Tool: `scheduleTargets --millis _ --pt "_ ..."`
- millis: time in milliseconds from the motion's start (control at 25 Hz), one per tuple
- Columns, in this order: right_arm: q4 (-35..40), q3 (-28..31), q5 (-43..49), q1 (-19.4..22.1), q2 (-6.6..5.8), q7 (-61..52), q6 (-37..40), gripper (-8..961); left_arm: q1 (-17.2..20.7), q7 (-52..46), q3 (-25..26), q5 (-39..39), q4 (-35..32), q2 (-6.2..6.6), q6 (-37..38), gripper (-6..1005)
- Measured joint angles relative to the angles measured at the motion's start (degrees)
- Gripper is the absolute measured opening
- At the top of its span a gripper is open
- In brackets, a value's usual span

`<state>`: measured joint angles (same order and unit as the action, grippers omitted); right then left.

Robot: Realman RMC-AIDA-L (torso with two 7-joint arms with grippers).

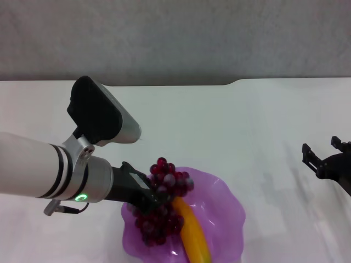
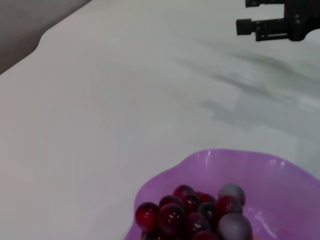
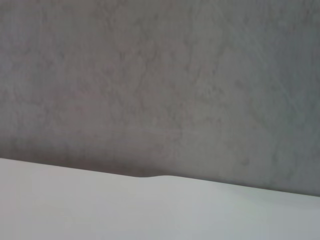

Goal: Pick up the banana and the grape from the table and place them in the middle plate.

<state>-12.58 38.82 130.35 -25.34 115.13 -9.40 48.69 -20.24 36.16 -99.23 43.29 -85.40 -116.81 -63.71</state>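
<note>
The purple scalloped middle plate [image 1: 227,208] sits on the white table [image 1: 219,120] near the front edge. The yellow banana [image 1: 193,233] lies in it. The dark red grape bunch [image 1: 164,222] is held over the plate's left half, beside the banana. My left gripper [image 1: 156,197] reaches in from the left, low over the plate, and is closed in the middle of the bunch. The left wrist view shows the grapes [image 2: 200,212] above the plate [image 2: 280,175]. My right gripper [image 1: 321,150] is open and empty above the table at the far right.
The table's far edge has a notch [image 1: 233,82] and a grey wall stands behind it. The right gripper also shows in the left wrist view [image 2: 242,14]. The right wrist view shows only the wall and the table's far edge [image 3: 150,175].
</note>
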Motion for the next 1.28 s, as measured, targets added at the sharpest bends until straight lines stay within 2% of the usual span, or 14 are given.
scheduleTargets --millis 240,640,760,880,1080,1280 --pt "0.0 -0.2 0.0 0.0 0.01 0.0 0.0 766 0.1 0.1 -1.1 1.8 -0.6 0.00 1.2 244" --pt "0.3 0.0 0.0 0.0 0.01 0.0 -0.6 766 1.1 1.0 -2.5 3.0 -2.3 0.13 3.3 531" --pt "0.3 0.1 0.0 0.0 0.01 0.0 -0.6 766 3.0 2.2 -3.0 3.0 -4.9 0.12 5.3 658" --pt "0.4 0.1 -0.1 0.0 0.01 0.0 -0.6 766 6.7 4.7 -4.6 2.8 -7.7 0.05 10.4 801" --pt "0.3 0.1 0.0 0.1 0.01 0.0 -0.2 766 11.8 6.6 -6.8 1.4 -7.1 0.03 24.7 858" --pt "0.2 0.0 0.1 -0.1 0.05 0.0 -0.1 766 12.2 6.4 -7.1 2.2 -1.0 -0.08 32.1 892"
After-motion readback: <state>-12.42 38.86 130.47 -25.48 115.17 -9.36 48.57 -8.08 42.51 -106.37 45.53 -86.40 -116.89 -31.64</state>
